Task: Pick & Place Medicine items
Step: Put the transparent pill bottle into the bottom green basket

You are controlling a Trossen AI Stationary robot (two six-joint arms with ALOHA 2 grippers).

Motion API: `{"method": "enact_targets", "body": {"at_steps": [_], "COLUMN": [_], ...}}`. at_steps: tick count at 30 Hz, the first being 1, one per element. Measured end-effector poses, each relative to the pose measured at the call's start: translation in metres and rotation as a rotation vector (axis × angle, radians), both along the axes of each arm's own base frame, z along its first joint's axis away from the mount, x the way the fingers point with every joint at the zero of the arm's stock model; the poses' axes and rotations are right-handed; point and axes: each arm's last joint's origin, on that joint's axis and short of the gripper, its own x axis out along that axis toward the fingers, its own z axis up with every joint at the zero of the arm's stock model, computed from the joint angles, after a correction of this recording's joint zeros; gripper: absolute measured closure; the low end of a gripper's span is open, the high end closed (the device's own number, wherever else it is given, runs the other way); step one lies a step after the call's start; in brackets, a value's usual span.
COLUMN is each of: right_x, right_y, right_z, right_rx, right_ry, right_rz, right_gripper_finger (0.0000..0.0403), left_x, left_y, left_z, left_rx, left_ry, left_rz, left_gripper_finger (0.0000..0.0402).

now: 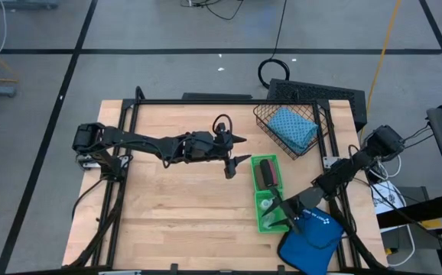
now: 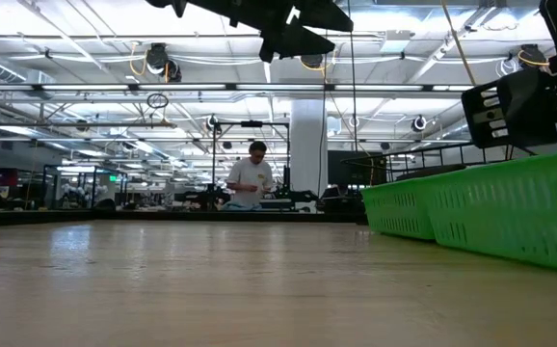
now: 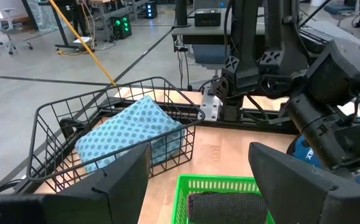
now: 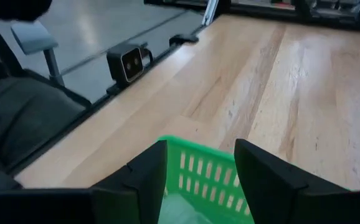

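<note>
- High view: your left gripper [image 1: 238,150] hovers spread and empty beside the trays [image 1: 266,218]; pouch [image 1: 294,127] already lies in the basket [image 1: 263,121].
- Left wrist: black roll [image 3: 227,208] waits in one tray.
- Right wrist: right gripper [image 4: 200,163] spread over the other tray's end.

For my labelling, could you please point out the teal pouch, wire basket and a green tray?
teal pouch [image 1: 293,127], high view, middle of its face.
wire basket [image 3: 54,111], left wrist view, top rim.
green tray [image 2: 510,217], low view, side wall.

Teal pouches: one [image 1: 294,127], in my wire basket [image 1: 271,114]
Wire baskets: one
Green trays: two [image 1: 268,206]
Black rolls: one [image 1: 266,174]
Blue cases: one [image 1: 310,241]
</note>
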Motion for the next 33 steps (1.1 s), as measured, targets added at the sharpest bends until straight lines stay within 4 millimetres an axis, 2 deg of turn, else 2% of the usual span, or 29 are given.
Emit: {"method": "enact_targets", "body": {"at_steps": [4, 9, 13, 20, 33], "right_x": [0.003, 0.009, 0.009, 0.007, 0.009], "right_y": [0.002, 0.007, 0.010, 0.011, 0.011], "right_z": [0.009, 0.026, 0.036, 0.036, 0.033], "right_rx": [-0.064, -0.258, -0.406, -0.415, -0.457], "right_ry": [0.092, 0.344, 0.442, 0.511, 0.498], "right_rz": [0.000, 0.009, 0.061, 0.138, 0.133], "right_gripper_finger": [0.0215, 0.0183, 0.0169, 0.0177, 0.0187], "left_x": [0.000, 0.000, 0.000, 0.000, 0.000], "left_y": [0.000, 0.000, 0.000, 0.000, 0.001], "left_z": [0.000, 0.000, 0.000, 0.000, -0.001], "left_rx": [0.000, 0.000, 0.000, 0.000, 0.005], "left_ry": [0.004, 0.004, 0.004, 0.005, 0.017], "left_rz": [0.000, 0.000, 0.000, 0.001, 0.011], "left_gripper_finger": [0.0121, 0.0121, 0.0121, 0.0121, 0.0121]}}
